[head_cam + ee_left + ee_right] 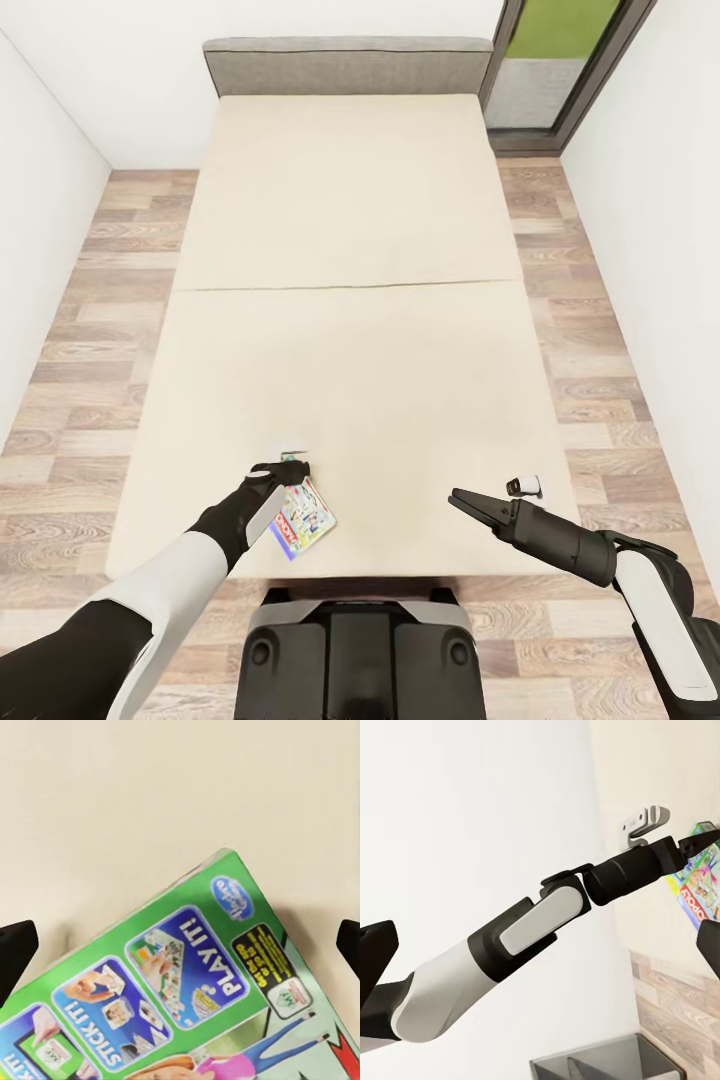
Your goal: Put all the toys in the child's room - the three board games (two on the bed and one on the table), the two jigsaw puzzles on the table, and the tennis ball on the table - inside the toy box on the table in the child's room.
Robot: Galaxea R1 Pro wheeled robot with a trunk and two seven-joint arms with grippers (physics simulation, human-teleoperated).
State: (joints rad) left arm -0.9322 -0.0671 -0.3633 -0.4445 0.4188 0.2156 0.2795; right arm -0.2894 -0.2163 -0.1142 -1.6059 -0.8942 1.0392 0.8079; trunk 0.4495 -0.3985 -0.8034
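The robot stands at the foot of the bed [350,300], both arms reaching out over the beige mattress. Its left hand [288,466] sits right over the far end of a board game [303,518], a flat box with a busy green, red and white cover that lies on the mattress close to the foot edge. In the left wrist view the box [172,997] fills the space beneath the camera, with a dark fingertip [16,949] at each side of it and bare mattress between them and the box edges. So the left hand looks spread wide, not yet closed on anything.

The right hand [470,505] hovers over the mattress well off to the other side, carrying nothing; its fingers are spread wide.

I'd judge this to be the pick-up of one of the bed's board games. The box is thin and lies flat, so the next move likely calls for lowering the fingers over one edge and pinching it firmly before lifting. A second game on the bed I cannot make out.
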